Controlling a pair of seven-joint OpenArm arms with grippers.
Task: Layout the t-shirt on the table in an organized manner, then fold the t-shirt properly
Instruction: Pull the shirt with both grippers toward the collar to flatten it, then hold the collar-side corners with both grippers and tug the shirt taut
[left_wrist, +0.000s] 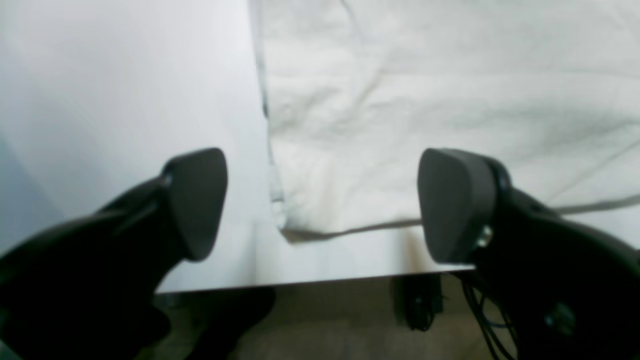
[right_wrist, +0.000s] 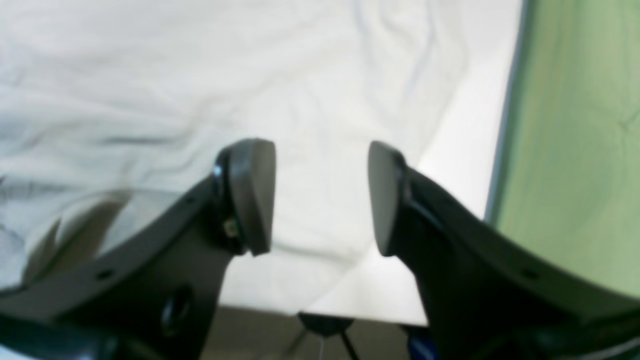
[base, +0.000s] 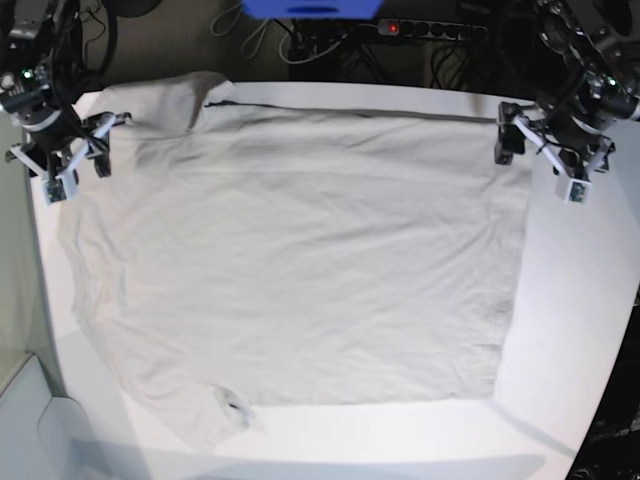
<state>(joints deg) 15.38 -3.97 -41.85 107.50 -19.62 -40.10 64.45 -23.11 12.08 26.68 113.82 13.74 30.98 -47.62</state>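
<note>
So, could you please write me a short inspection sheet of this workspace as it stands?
Surface: white table, bare along its edges.
Job's things: t-shirt spread flat, lightly wrinkled, not yet folded.
Clutter: nothing seen on the table.
Grippers: left gripper open and empty over a shirt corner near the table edge; right gripper open and empty above the cloth.
Cables: dark cables and a power strip on the floor beyond the far edge.
Surroundings: blue object behind the table; green surface beside it.
</note>
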